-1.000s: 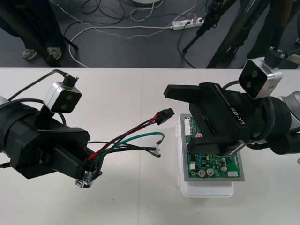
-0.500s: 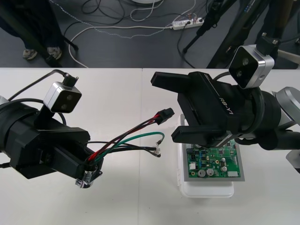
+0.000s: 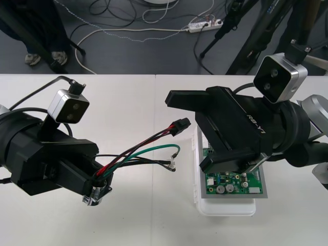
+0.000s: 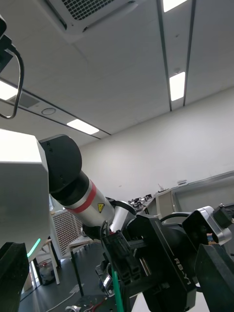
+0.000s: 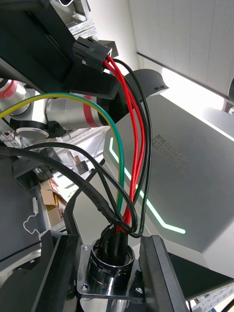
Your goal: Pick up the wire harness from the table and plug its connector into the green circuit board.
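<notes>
Left claw: closed on the metal socket of the wire harness, at 8 o'clock on the surface.
Green circuit board: on its white base, at 3 o'clock from the left claw; nothing is plugged in.
Plug: carried free at the wire ends, at 2 o'clock from the left claw.
Right claw: spread wide, the plug seen between its jaws, nothing gripped.
Risk: the plug could be knocked aside or pinched crooked if the jaws are closed off-centre; the loose green wire could be snagged.
</notes>
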Controlling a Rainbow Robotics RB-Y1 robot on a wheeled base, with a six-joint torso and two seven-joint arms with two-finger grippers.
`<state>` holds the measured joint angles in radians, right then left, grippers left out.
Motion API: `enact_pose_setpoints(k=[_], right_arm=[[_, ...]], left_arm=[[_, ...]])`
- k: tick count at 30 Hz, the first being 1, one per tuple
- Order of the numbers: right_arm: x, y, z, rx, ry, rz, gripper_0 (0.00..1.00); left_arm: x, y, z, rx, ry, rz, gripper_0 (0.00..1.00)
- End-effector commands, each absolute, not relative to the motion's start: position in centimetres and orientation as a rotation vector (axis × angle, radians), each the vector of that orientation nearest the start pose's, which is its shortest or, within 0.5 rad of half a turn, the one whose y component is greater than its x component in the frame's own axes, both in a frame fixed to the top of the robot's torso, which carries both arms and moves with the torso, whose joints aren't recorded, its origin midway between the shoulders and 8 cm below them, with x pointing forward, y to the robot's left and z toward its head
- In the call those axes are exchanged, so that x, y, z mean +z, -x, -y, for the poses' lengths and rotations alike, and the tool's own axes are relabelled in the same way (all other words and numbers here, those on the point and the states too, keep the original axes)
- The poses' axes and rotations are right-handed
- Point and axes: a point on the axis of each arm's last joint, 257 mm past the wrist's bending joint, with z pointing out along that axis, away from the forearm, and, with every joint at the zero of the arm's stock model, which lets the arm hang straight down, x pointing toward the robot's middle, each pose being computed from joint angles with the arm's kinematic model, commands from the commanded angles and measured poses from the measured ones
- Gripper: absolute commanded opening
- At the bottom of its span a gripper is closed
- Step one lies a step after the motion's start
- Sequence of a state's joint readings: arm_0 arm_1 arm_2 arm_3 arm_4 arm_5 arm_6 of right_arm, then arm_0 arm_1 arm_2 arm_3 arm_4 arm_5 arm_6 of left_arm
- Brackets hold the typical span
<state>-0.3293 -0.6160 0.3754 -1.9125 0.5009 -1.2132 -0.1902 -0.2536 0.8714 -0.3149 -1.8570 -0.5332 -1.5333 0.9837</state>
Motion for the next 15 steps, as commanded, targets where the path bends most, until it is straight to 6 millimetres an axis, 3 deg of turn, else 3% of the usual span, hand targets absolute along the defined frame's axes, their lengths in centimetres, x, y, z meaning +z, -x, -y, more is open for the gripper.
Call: enact_pose_setpoints(k=[1, 15], right_arm=[[5.37, -20.86, 0.69, 1.776, 1.176, -0.674, 1.00], [5.85, -20.94, 0.74, 1.789, 1.166, -0.671, 1.00]], left_arm=[[-2.73, -18.67, -9.43, -2.238, -1.207, -1.532, 0.00], [-2.72, -18.66, -9.35, -2.241, -1.206, -1.531, 0.00]])
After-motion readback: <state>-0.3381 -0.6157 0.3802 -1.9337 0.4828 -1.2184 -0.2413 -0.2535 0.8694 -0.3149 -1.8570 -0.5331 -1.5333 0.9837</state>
